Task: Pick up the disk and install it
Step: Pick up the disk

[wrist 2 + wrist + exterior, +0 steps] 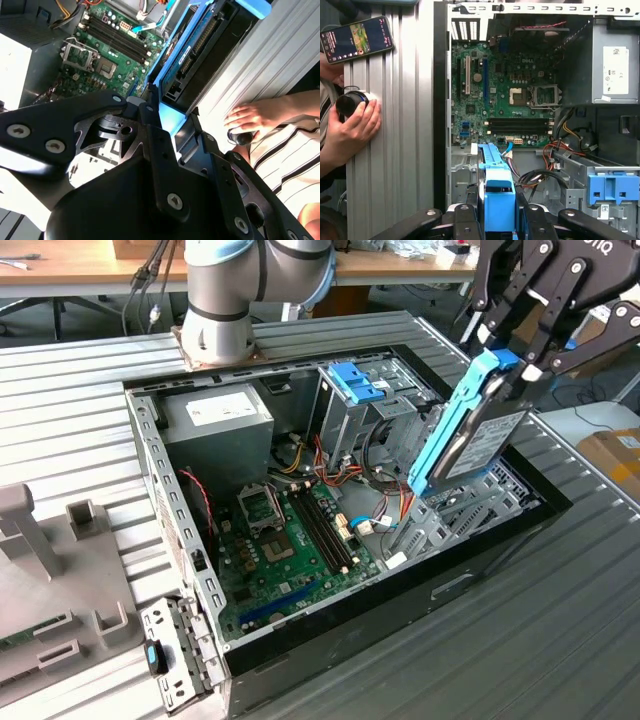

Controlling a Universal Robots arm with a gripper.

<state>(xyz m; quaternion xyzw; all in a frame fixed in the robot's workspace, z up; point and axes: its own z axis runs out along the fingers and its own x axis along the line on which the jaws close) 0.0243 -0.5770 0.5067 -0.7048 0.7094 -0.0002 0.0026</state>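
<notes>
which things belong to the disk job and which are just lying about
In the job: the disk, the gripper shut on it, the open computer case.
Lying about: a phone, a person's hand, a grey fixture.

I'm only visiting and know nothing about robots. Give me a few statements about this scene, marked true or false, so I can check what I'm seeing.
1. The gripper is clamped on the disk. True.
2. A person's hand rests on the table beside the computer case. True.
3. The disk lies flat on the table. False: it hangs on edge over the open case.
4. The case has its side panel on. False: it is open, with the circuit board showing.
</notes>
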